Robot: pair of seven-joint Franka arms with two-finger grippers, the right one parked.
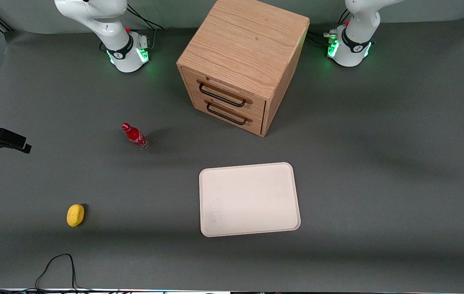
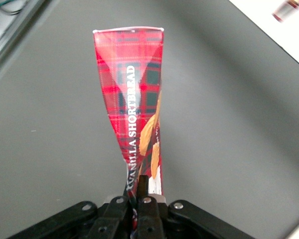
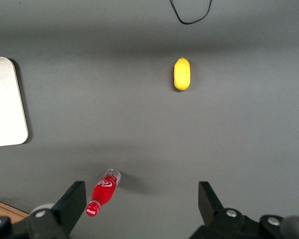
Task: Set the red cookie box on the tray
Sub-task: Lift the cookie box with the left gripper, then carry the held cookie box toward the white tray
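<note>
Though the front view catches only a red sliver at the working arm's end of the table (image 1: 378, 204), the wooden drawer cabinet (image 1: 248, 45) stands at the table's robot-side edge. The tray (image 1: 249, 199) lies nearer the camera, bare, well apart from that sliver. The red cookie box (image 2: 132, 99) hangs airborne, probably clear of the table, long axis running straight out from the gripper (image 2: 139, 186), clenched on its end.

Gripper (image 2: 139, 191) aloft — jaws clamped tight.
</note>
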